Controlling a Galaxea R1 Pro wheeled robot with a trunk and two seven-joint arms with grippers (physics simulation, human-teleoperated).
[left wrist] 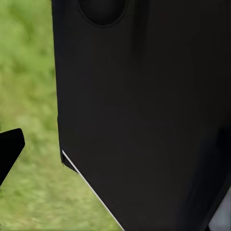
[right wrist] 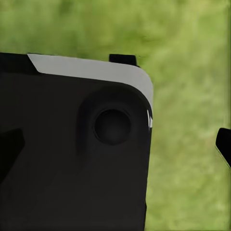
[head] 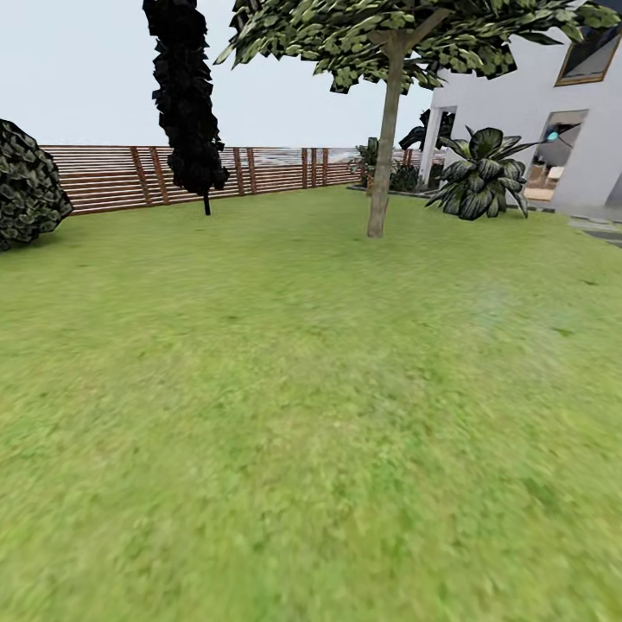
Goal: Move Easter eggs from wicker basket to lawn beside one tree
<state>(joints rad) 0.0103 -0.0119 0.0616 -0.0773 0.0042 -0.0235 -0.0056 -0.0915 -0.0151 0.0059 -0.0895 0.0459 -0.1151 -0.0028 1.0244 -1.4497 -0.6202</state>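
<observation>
Grass fills most of the head view: the lawn (head: 285, 415) runs wide and bare toward a slatted wooden fence (head: 259, 171), with a pale-trunked tree (head: 384, 147) standing well ahead and somewhat right, a dark cypress-like tree (head: 186, 95) to its left, a round bush (head: 26, 186) at the left edge, a broad-leaved palm (head: 479, 173) and the white house (head: 536, 112) at right. Neither the wicker basket nor any egg is to be seen on this stretch, so the robot seems to be travelling in search of them. In the left wrist view a dark body panel (left wrist: 144, 110) blocks most of the frame, blurred grass lies beside it, and one dark fingertip (left wrist: 9, 149) pokes in at the edge; whether that gripper is parted or closed I cannot tell. In the right wrist view a similar black, white-edged panel (right wrist: 72, 154) sits before grass, with a dark tip (right wrist: 224, 144) at the margin, possibly a finger; its state is likewise unclear. To do this step well, keep sweeping the head and base until the basket is found, noting the pale tree as a fair drop spot.
</observation>
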